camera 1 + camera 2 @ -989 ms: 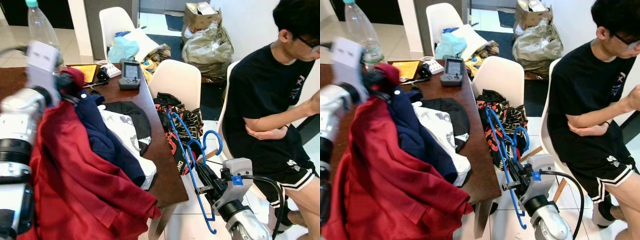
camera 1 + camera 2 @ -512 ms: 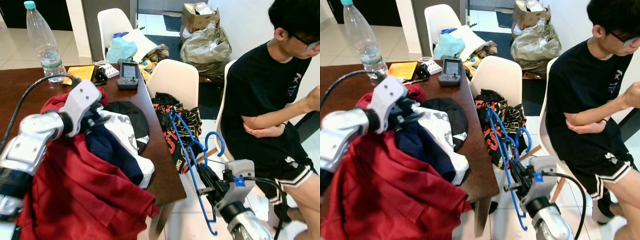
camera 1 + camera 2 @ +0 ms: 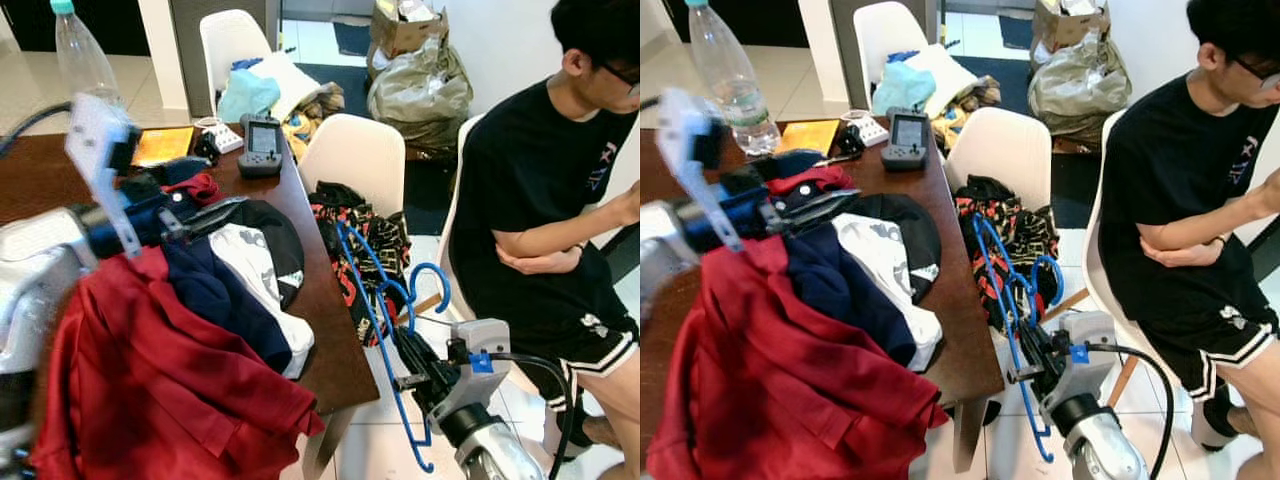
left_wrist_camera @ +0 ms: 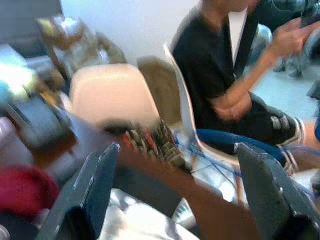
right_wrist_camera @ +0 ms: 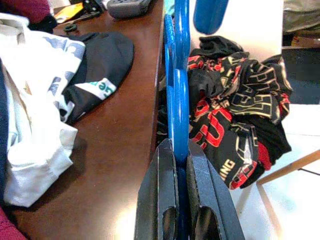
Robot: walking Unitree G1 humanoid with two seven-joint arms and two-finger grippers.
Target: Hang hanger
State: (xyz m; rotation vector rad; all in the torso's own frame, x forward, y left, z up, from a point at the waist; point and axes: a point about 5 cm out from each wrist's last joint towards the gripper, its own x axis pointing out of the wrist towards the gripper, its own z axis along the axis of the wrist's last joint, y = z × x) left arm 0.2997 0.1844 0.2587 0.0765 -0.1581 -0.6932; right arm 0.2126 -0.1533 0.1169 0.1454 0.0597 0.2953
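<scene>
The right gripper is pinching the blue hanger just beside the table, hook upward. The left gripper is hovering spread above the table's clothes. The hanger's long frame risks snagging the clothes draped on the chair beside the table.

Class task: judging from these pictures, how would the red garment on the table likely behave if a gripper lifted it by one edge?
The red garment lies in soft folds and droops over the table edge, so it would probably sag limply, not hold shape. It spreads wide, so much of it would likely trail. The navy garment overlaps it and might get dragged along.
</scene>
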